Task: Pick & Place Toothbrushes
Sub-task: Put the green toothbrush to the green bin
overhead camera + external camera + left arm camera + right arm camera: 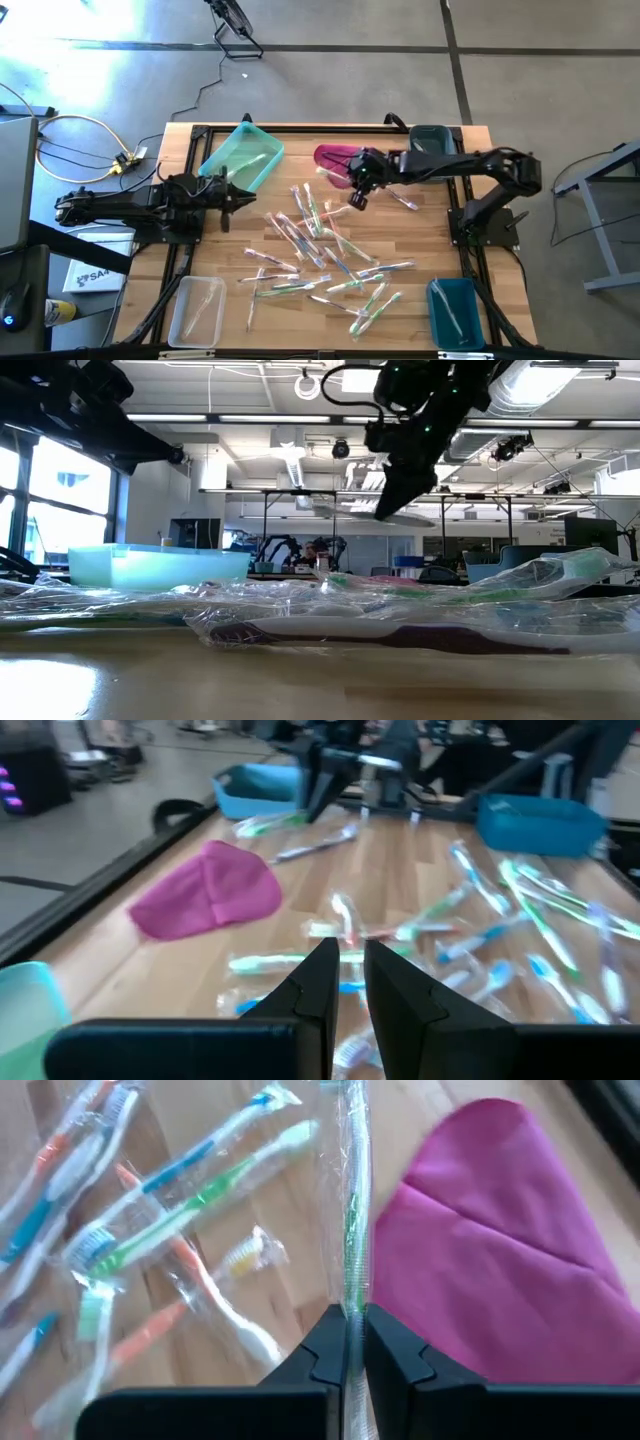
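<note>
One green toothbrush point(351, 1230) sits pinched in the right claw point(351, 1342), above the magenta cloth point(480, 1250).

One camera hung above and looked straight down on the whole desk point(200, 262), both arms inside its frame. Another sat at desk-top level by the near edge, so close that the wrapped toothbrushes point(400, 622) filled its foreground, and faced level across into the room behind. The left wrist camera looked past its own fingers point(318, 982) across the desk toward the far arm. The right wrist camera pointed down, close over the wood. Both wrist views and the overhead one shared the magenta cloth point(500, 1250).
</note>
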`<action>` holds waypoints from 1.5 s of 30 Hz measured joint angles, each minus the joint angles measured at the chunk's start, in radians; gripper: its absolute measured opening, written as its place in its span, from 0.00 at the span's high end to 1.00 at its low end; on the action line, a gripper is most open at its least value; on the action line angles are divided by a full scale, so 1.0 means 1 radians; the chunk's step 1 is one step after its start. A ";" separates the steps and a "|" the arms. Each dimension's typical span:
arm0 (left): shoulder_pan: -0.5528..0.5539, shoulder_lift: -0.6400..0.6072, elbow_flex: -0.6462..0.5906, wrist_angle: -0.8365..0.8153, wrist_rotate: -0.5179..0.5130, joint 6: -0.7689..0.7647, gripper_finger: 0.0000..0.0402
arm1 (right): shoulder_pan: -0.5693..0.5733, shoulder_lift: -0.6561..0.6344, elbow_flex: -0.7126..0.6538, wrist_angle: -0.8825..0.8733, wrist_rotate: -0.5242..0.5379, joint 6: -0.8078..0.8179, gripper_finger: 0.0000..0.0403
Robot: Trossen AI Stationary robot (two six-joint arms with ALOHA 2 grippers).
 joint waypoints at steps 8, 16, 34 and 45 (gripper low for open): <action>0.000 0.000 0.000 0.025 -0.041 0.003 0.88 | 0.021 -0.107 -0.124 -0.036 0.072 0.096 0.97; 0.000 0.036 0.000 0.078 -0.083 0.003 0.88 | 0.068 -0.182 -0.292 0.114 0.144 0.215 0.97; 0.000 0.391 0.000 0.409 -0.085 0.031 0.88 | 0.058 -0.186 -0.550 1.091 -0.052 0.066 0.97; 0.001 0.616 0.000 0.776 -0.062 0.161 0.88 | 0.046 -0.185 -0.550 1.070 -0.124 0.012 0.97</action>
